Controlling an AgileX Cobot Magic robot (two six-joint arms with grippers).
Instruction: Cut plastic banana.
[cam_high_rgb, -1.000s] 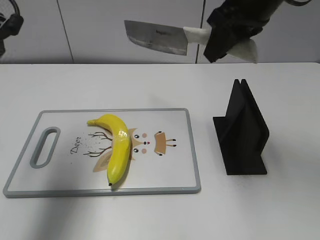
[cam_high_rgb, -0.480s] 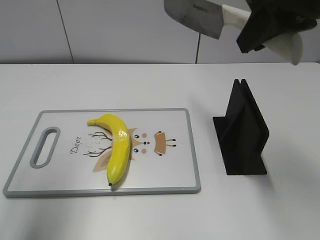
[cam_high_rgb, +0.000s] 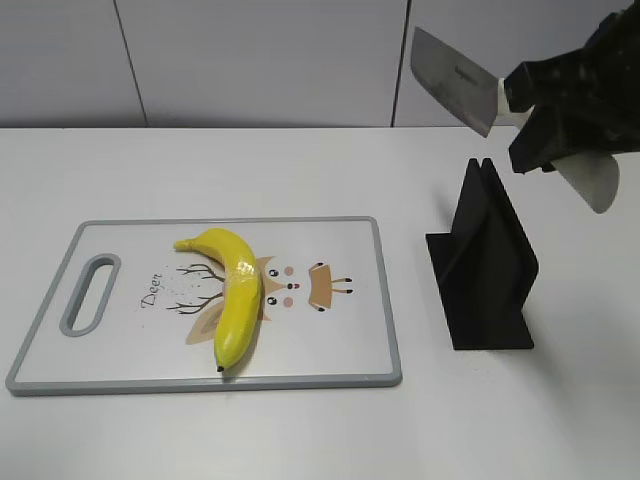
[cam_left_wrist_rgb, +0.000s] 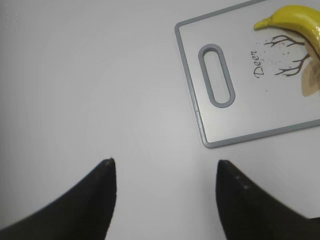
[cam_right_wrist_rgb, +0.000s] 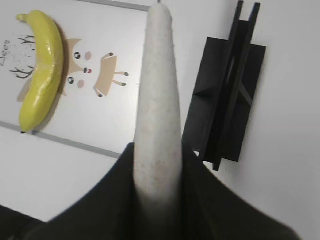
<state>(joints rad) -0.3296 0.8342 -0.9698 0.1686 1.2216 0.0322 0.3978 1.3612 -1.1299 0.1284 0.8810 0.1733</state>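
The right black gripper (cam_high_rgb: 548, 118) is seen clenched around the pale, off-white handle (cam_right_wrist_rgb: 157, 100) of a broad steel cleaver (cam_high_rgb: 455, 80), which is held in the air at the upper right of the exterior view, blade tilted up toward the left. Directly beneath the cleaver, a black slotted knife stand (cam_high_rgb: 485, 262) is set upright on the white table (cam_high_rgb: 300, 160); the blade is held above it and apart from it. To the left of the stand, with a strip of bare table between them, a white rectangular cutting board (cam_high_rgb: 330, 345) with a grey rim, a handle slot and a printed deer cartoon is laid flat. The glossy yellow plastic banana (cam_high_rgb: 235, 295) is found whole on the board's middle, curved, its dark tip near the board's front edge. The left gripper (cam_left_wrist_rgb: 165, 197) is held open over bare table beside the board's slotted end, its two dark fingers (cam_left_wrist_rgb: 95, 200) spread apart with nothing between them, though its height above the surface cannot be judged well.
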